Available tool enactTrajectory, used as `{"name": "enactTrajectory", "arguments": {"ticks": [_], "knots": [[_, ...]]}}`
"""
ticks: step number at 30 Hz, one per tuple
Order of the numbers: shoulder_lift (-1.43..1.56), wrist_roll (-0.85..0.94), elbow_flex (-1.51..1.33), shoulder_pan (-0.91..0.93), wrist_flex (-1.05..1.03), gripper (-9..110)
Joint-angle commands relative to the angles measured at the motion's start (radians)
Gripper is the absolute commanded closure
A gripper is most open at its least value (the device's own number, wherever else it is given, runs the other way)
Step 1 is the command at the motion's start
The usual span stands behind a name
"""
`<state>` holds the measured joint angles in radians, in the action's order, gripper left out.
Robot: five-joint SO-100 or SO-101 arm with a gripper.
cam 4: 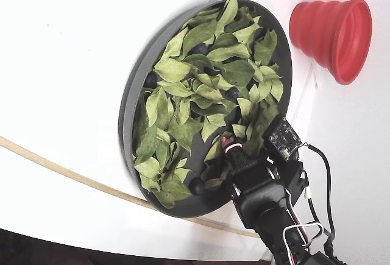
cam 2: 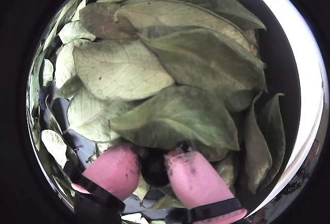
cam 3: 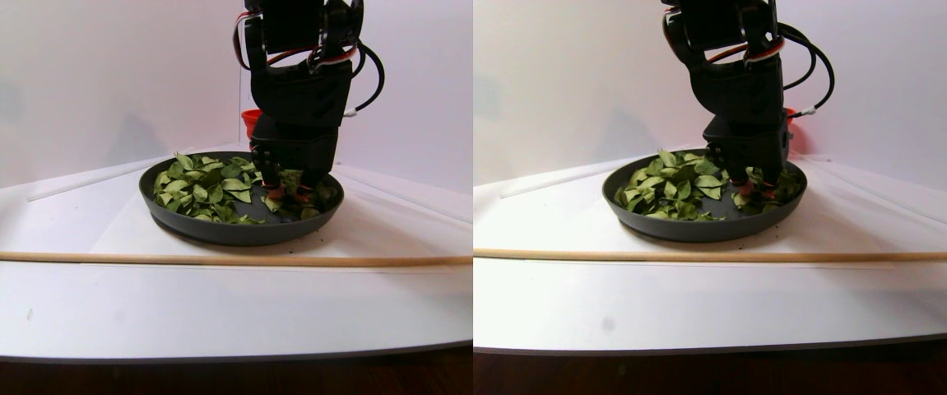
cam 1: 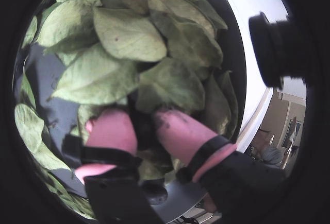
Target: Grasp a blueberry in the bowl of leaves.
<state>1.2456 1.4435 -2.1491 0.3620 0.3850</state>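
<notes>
The dark grey bowl (cam 4: pixel 130 114) holds many green leaves (cam 4: pixel 183 103); both also show in the stereo pair view, bowl (cam 3: pixel 230 232) and leaves (cam 3: pixel 201 185). My gripper (cam 2: pixel 153 153) with pink fingertips (cam 2: pixel 116 167) reaches down into the leaves at the bowl's side. A dark blueberry (cam 2: pixel 154 169) sits between the two fingertips and touches both. In a wrist view the gripper (cam 1: pixel 144 120) shows a dark shape between its fingers. In the fixed view the gripper (cam 4: pixel 228 144) is at the bowl's lower right. Another blueberry (cam 4: pixel 196 186) lies loose near the rim.
A red ribbed cup (cam 4: pixel 332 30) lies beyond the bowl on the white table. A thin wooden stick (cam 3: pixel 193 258) runs across the table in front of the bowl. A second loose blueberry (cam 1: pixel 154 191) lies on the bowl's floor under the gripper.
</notes>
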Motion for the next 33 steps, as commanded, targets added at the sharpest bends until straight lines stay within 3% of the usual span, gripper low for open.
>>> {"name": "enactTrajectory", "arguments": {"ticks": [1,33], "knots": [[0.044,0.012,-0.020,-0.005,-0.009,92],[0.212,0.095,0.041,-0.015,-0.071,93]]}}
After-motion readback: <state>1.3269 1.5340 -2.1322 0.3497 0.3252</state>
